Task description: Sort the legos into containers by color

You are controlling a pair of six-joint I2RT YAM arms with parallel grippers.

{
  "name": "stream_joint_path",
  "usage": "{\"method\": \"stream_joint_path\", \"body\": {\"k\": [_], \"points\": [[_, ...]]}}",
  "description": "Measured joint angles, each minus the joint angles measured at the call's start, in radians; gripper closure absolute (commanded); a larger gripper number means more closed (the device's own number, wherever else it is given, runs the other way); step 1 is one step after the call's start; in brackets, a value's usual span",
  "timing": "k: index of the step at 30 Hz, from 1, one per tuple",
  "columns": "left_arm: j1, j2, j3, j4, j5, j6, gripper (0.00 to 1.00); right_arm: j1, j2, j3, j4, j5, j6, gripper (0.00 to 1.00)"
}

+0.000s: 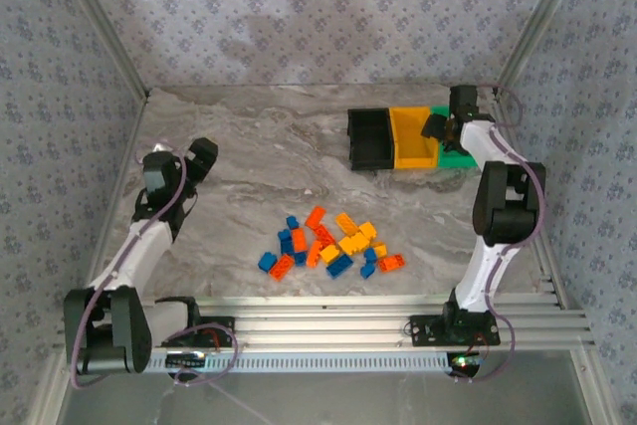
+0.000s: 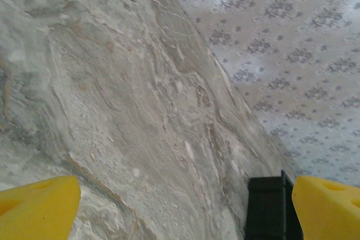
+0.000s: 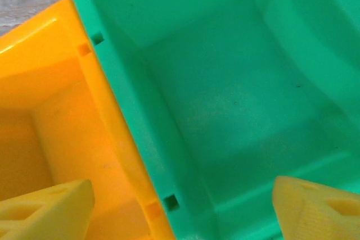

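Observation:
The legos (image 1: 333, 246), orange-red, blue and yellow bricks, lie in a loose pile at the table's near centre. The containers stand in a row at the back right: black bin (image 1: 370, 138), yellow-orange bin (image 1: 413, 136), green bin (image 1: 460, 157). My right gripper (image 1: 444, 126) hangs open over the wall between the yellow-orange bin (image 3: 50, 99) and the green bin (image 3: 236, 94), with nothing between its fingers (image 3: 45, 209). No brick shows in the visible parts of either bin. My left gripper (image 1: 202, 156) hovers open and empty over bare marble at the left, far from the pile. The black bin (image 2: 269, 206) lies ahead of it.
Patterned walls (image 1: 318, 7) close in the marble table (image 1: 259, 146) on three sides. An aluminium rail (image 1: 398, 311) runs along the near edge by the arm bases. Bare marble lies between the pile and the bins.

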Motion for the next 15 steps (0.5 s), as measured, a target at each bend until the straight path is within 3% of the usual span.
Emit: {"method": "stream_joint_path", "body": {"k": [12,15], "points": [[-0.019,-0.198,-0.056,-0.093,0.043,-0.008,0.00,0.029,0.129,0.140,-0.086,-0.012,-0.045,0.64],[-0.019,-0.200,-0.056,-0.100,0.063,-0.009,0.00,0.043,0.130,0.146,-0.087,-0.027,-0.055,0.80]]}}
